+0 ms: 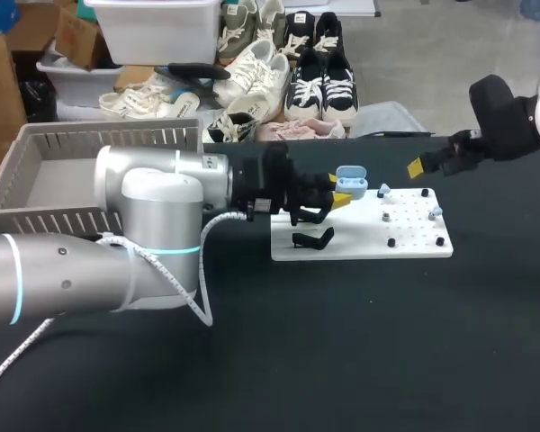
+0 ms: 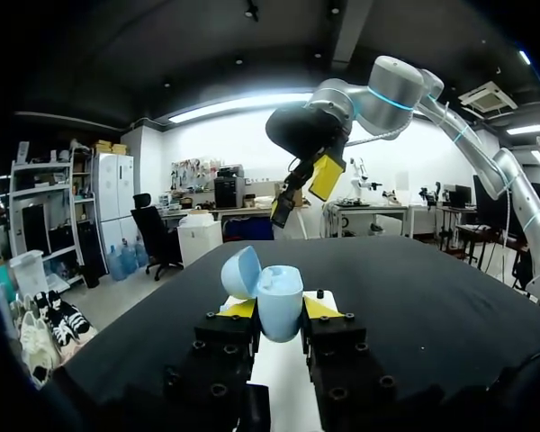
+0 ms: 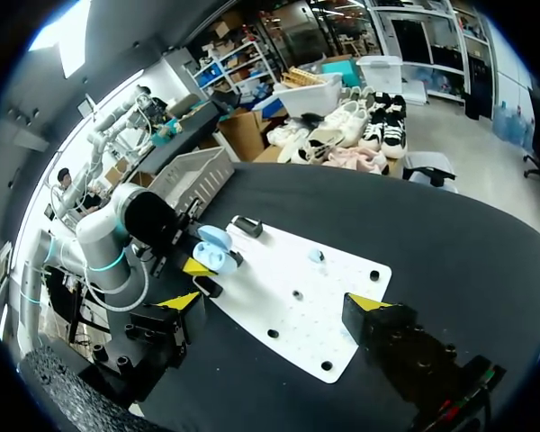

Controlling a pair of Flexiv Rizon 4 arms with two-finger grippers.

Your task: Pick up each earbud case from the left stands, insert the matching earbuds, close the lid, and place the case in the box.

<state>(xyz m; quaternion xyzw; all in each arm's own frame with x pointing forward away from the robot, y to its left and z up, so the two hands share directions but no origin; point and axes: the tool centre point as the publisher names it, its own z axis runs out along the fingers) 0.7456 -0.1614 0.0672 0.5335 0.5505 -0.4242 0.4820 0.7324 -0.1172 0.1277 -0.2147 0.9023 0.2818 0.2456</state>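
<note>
Your left gripper (image 2: 279, 310) is clamping the open light-blue earbud case (image 2: 280, 292) between its two yellow fingertips, over the edge of the white pegboard (image 1: 360, 245). Your right gripper (image 3: 274, 304) is hanging with fingers spread, well apart from the case.

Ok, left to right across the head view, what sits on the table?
Grey slatted plastic box, black empty stand, light blue open earbud case, small pale blue earbud, second pale blue earbud.
</note>
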